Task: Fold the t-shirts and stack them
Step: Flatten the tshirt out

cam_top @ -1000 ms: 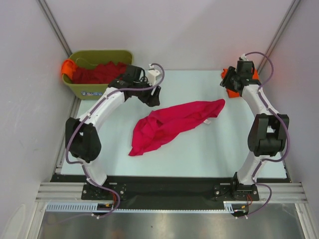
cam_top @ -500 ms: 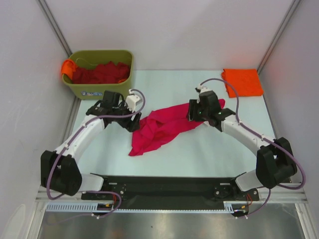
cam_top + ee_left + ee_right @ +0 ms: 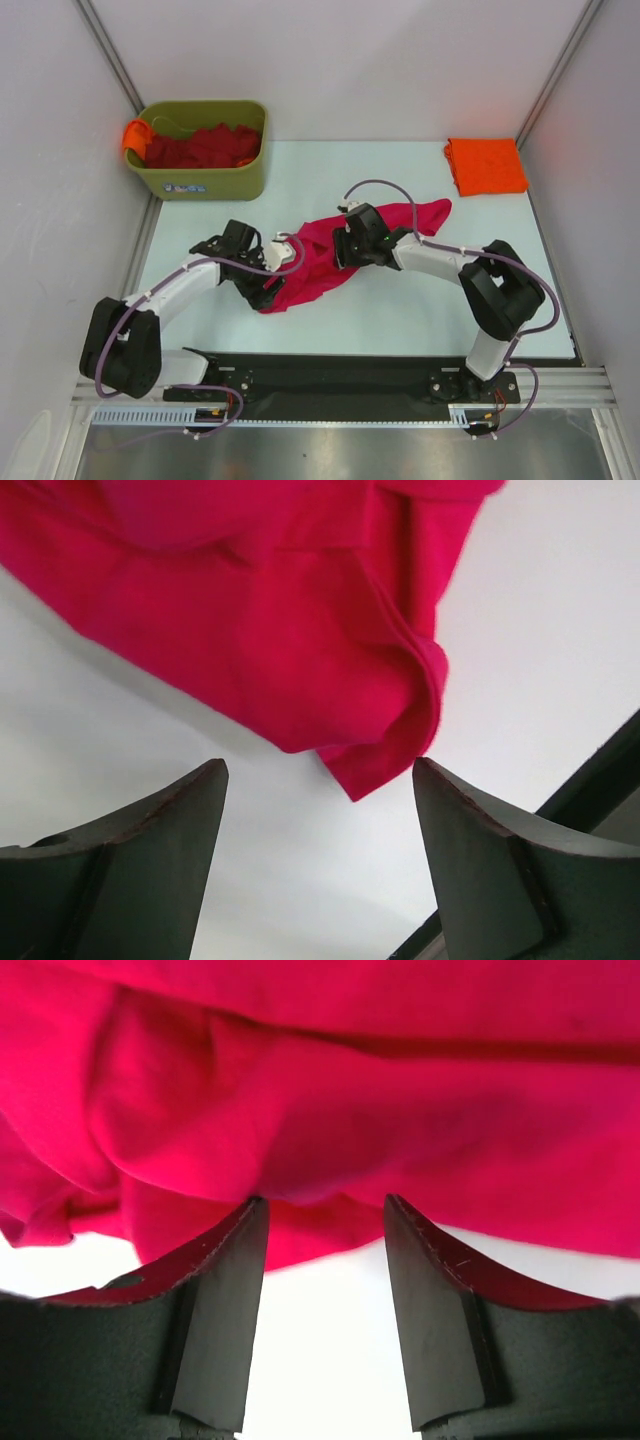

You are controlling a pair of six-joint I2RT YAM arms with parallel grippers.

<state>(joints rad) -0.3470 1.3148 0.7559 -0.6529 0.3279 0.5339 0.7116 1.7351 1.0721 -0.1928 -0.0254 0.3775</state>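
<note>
Top external view: the crumpled crimson-pink cloth t-shirt [image 3: 330, 262] lies on the pale surface [image 3: 420, 310], its long axis running near-left to far-right. At its near-left end sits the left claw [image 3: 268, 284], jaws spread wide, holding nothing. At its middle is the right claw [image 3: 346, 250], jaws parted, closing. The sticker on the olive-green plastic bin [image 3: 205, 184] is too small to read.

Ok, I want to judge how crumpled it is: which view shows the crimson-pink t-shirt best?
Top external: the whole crimson-pink t-shirt shows there, lying bunched on the table. The left wrist view catches only one corner of it, and the right wrist view only close-up folds along an edge.
</note>
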